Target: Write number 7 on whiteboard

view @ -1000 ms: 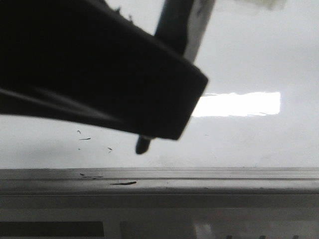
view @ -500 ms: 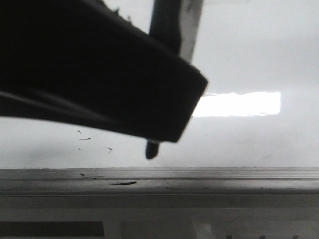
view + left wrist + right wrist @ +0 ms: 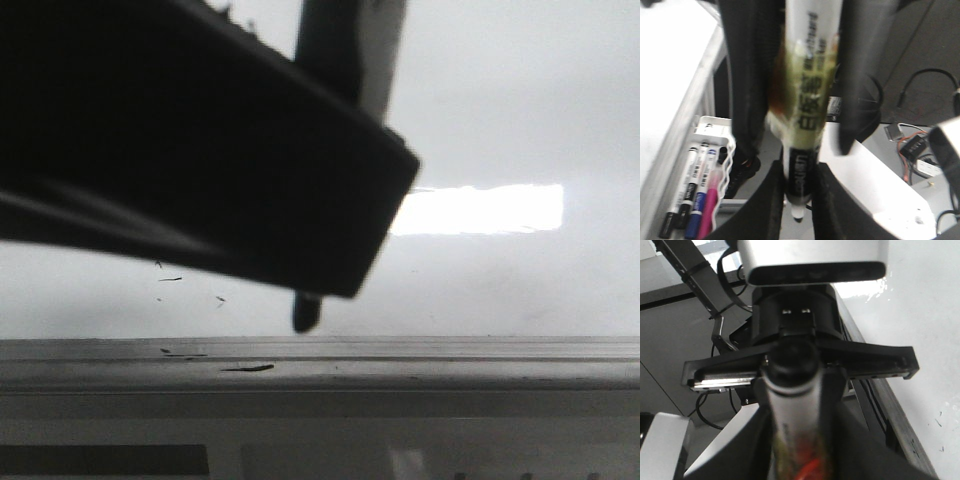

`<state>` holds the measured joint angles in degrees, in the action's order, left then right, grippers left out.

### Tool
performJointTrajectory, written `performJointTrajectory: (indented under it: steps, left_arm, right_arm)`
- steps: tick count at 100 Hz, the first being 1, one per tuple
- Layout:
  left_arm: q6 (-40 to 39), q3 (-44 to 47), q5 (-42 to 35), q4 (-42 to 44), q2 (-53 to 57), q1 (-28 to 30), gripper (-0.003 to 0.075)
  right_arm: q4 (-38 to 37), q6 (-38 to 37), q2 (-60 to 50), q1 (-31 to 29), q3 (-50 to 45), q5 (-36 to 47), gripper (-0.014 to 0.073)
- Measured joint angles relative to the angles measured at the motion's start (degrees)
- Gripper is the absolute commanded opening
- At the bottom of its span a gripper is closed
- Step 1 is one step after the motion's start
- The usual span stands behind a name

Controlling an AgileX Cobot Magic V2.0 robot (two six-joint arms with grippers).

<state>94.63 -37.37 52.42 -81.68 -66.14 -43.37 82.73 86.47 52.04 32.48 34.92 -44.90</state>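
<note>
The whiteboard (image 3: 500, 120) is glossy white with a bright rectangular reflection and a grey edge strip (image 3: 420, 365). It also shows in the right wrist view (image 3: 925, 340). No number 7 shows on it, only tiny black specks. A whiteboard marker (image 3: 345, 50) points down at the board, its dark tip (image 3: 306, 315) just above the edge strip. A dark gripper body (image 3: 180, 140) hides most of the marker. My left gripper (image 3: 800, 200) is shut on the marker (image 3: 802, 100) near its tip. My right gripper (image 3: 795, 460) is shut on the same marker (image 3: 790, 405).
A white wire tray (image 3: 705, 165) with several spare markers (image 3: 695, 200) hangs by the board's edge. Cables and small electronics (image 3: 915, 150) lie beside a white surface. The left arm's body and wrist camera (image 3: 810, 260) face the right wrist view.
The marker tip has moved down and slightly right on the board, toward the grey edge strip. The dark gripper body has hardly shifted.
</note>
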Motion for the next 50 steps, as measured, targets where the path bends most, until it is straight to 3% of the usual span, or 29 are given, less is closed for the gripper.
performJointTrajectory:
  steps: [10, 17, 26, 28, 33, 50]
  left_arm:
    - [-0.11, 0.25, 0.34, 0.54, -0.08, 0.0, 0.0058]
    - [-0.11, 0.34, 0.58, 0.84, -0.08, 0.0, 0.0202]
    - [-0.11, 0.34, 0.67, 0.06, 0.3, 0.0, 0.0443]
    - [-0.11, 0.34, 0.46, -0.24, 0.47, 0.0, 0.0463]
    - [-0.36, 0.34, -0.03, -0.59, 1.54, 0.0, 0.0485]
    - [-4.54, 0.34, -3.6, -0.61, 8.74, 0.0, 0.0403]
  right_arm:
    - [0.0, 1.71, 0.61, 1.26, 0.0, 1.21, -0.0064]
    - [0.0, 3.12, 0.72, 2.35, 0.0, 1.99, -0.0063]
    - [0.4, 5.0, 0.96, 3.96, 0.0, 2.56, -0.0062]
    - [0.4, 5.45, 0.96, 4.34, 0.0, 3.0, -0.0062]
    - [0.4, 6.38, 0.81, 5.24, 0.0, 4.65, -0.0062]
    - [0.4, 11.18, -2.68, 9.44, 0.0, 15.3, -0.006]
